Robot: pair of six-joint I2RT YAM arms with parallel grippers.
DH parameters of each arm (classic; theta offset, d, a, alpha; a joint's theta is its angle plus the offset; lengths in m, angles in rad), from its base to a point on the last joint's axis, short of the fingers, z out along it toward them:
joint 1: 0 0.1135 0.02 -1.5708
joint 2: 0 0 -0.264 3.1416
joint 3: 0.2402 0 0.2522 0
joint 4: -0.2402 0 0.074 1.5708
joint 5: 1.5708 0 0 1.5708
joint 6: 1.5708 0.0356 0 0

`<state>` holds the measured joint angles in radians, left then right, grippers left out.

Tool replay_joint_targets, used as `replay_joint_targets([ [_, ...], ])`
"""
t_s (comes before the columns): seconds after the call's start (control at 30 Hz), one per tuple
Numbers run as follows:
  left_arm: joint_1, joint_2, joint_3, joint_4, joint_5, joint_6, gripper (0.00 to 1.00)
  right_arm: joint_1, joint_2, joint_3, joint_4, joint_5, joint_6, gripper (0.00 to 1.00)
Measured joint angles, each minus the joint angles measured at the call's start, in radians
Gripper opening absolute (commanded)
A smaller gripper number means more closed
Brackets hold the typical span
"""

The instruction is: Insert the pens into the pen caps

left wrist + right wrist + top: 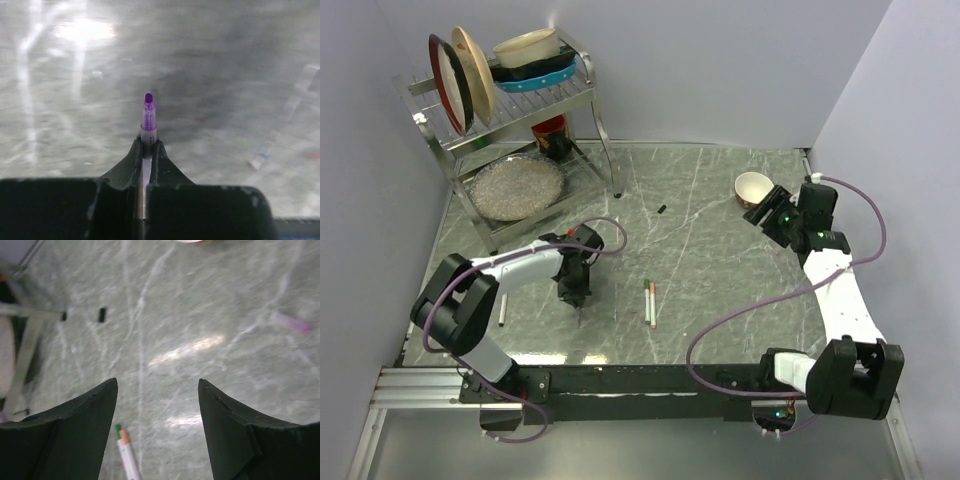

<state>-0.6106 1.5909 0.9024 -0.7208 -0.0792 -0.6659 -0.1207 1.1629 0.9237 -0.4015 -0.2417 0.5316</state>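
The left claw is clamped together on a white-barrelled pen, which sticks out past the fingertips with its purple nib bare and uncapped; in the overhead view this claw hangs over the left middle of the desk with the pen lying nearly flat just over the marbled surface. The right claw stands wide apart with nothing between its fingers, raised over the far right of the desk close to a small bowl. Two capped pens, one green-ended and one orange-ended, lie side by side near the desk's centre, just right of the left claw. A short black cap lies alone further back, well apart from them. Another pen lies beside the left arm, and a dish rack stands in the far left corner
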Motion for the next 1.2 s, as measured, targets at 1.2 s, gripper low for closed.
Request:
replay_joint_targets([
  [1.2,-0.083,-0.367,-0.079,0.746,0.782,-0.186,0.01,0.730,-0.124,-0.116,0.240,-0.187,0.351,0.42],
])
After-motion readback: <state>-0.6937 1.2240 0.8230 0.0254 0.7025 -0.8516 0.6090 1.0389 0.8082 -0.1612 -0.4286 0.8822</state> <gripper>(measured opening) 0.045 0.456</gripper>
